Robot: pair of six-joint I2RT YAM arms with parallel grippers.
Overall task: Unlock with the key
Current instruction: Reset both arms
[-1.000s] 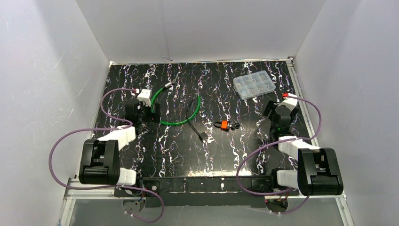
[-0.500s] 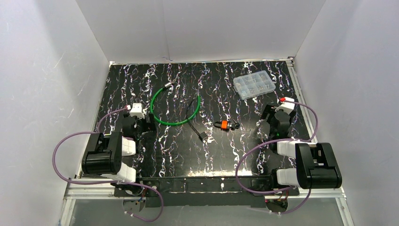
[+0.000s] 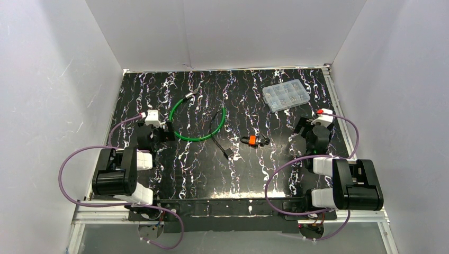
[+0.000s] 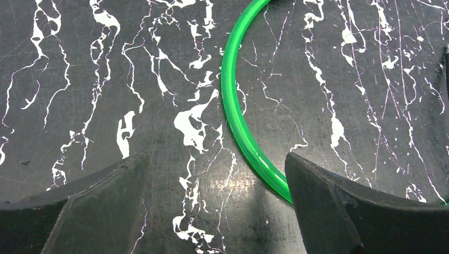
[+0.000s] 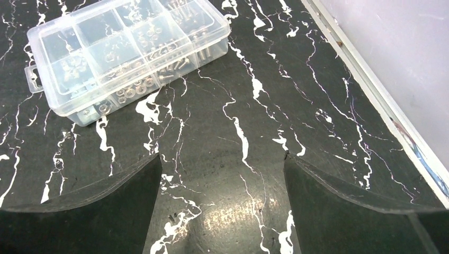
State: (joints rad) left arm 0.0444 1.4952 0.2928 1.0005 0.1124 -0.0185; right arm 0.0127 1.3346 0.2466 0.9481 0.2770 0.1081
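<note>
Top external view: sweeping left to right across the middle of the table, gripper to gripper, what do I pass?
left gripper → green cable loop → orange padlock → right gripper

Green cable (image 4: 227,79) curving across marbled table (image 4: 344,79), jaws apart

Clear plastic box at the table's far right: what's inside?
The clear plastic box is divided into compartments holding small metal hardware, apparently screws and nuts, visible through the clear plastic. Exact types and counts are too small to tell.
</note>
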